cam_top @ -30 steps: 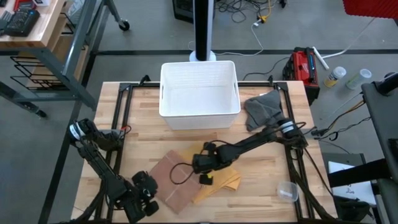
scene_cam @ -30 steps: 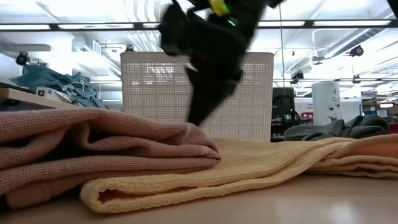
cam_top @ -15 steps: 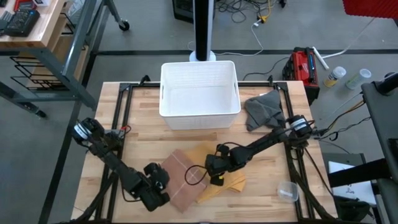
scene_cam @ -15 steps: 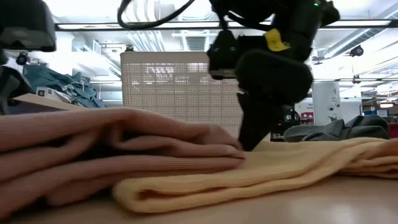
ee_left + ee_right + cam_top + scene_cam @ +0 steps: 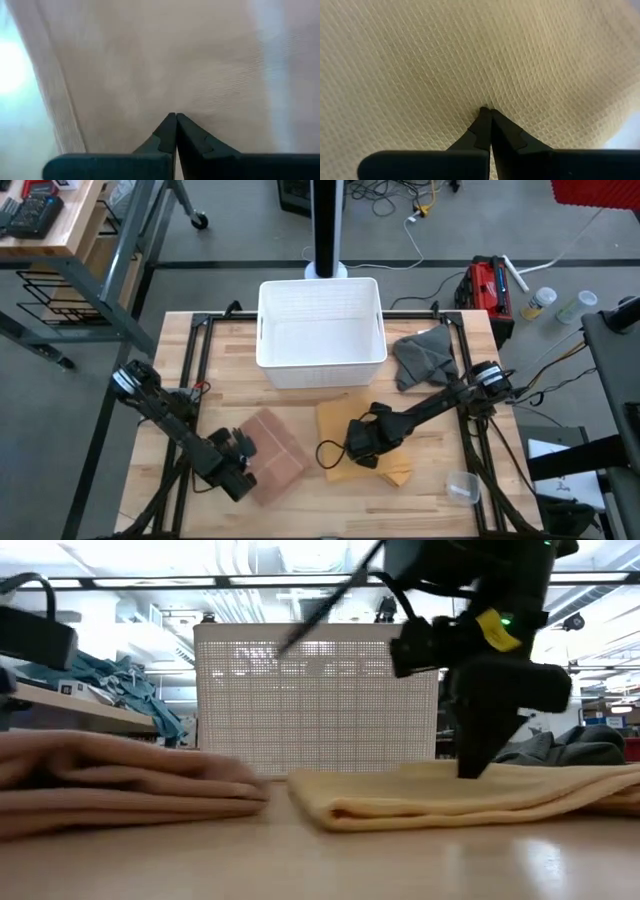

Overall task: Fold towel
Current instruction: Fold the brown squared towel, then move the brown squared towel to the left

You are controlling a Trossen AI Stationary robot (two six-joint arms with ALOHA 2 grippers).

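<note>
A bare strip of worktop lies open between the pink towel and yellow towel, while the white basket blocks the far side.

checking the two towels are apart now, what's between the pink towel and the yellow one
Nothing but bare wooden table. The low view shows an open strip between the pink towel and the yellow towel; the high view agrees.
</note>
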